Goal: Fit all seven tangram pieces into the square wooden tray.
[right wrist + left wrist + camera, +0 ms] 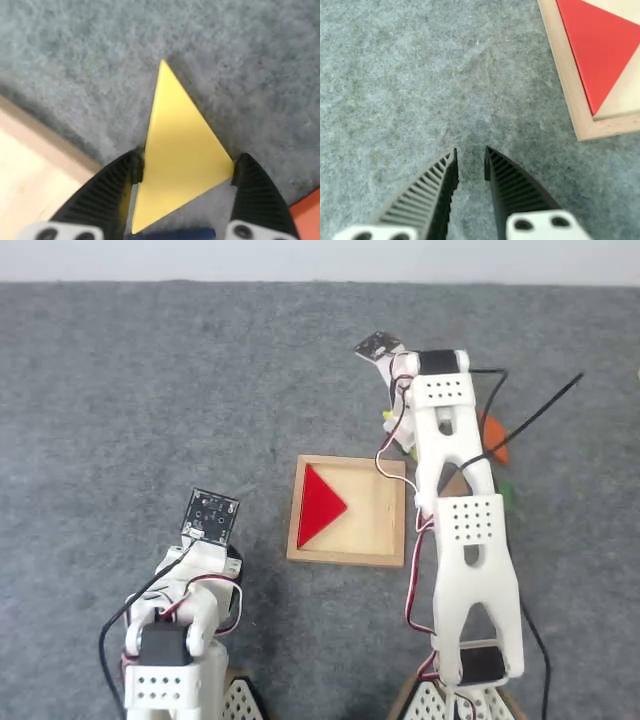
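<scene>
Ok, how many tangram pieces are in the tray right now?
1: the red triangle lies against the tray's left side. The yellow triangle is outside it on the carpet, between the right jaws. The right arm overlaps the tray's right edge, so a piece could hide there.

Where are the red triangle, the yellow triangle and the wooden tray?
red triangle (318,505): high view, middle of its flat face.
yellow triangle (180,150): right wrist view, middle of its top face.
wooden tray (375,515): high view, bare floor beside the red piece.
</scene>
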`<state>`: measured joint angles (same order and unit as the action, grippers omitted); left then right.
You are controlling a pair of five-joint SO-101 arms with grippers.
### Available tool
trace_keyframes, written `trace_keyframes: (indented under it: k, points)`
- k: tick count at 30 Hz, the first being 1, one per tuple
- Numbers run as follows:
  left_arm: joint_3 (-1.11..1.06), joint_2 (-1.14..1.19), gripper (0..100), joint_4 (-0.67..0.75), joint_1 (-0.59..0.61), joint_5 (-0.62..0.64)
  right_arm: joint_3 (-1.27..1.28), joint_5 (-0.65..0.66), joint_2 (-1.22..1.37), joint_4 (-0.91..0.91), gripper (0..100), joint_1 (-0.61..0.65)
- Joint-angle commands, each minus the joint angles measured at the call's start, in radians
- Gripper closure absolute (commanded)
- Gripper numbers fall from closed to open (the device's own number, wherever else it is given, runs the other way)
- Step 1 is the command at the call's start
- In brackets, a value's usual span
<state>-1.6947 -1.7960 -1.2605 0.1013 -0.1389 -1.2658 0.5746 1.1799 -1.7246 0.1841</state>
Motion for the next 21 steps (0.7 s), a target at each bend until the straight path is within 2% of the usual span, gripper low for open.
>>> trace_keyframes:
  k: [1, 9, 12, 16, 21]
  points:
    - [0.012, -0.021, 91, -0.003, 0.002, -0.011, -0.158, -0.012, -0.022, -0.074, 76.1, 0.004]
    - [0.012, -0.021, 91, -0.003, 0.002, -0.011, -0.161, -0.058, -0.091, -0.076, 76.1, 0.012]
    - [0.012, -0.021, 91, -0.003, 0.002, -0.011, -0.092, -0.054, -0.120, -0.074, 75.8, 0.010]
    - [0.012, -0.021, 91, -0.003, 0.002, -0.011, 0.046, 0.051, -0.120, -0.053, 73.2, 0.005]
    - [0.012, -0.021, 91, -0.003, 0.002, -0.011, 0.063, 0.063, -0.077, 0.015, 66.8, 0.002]
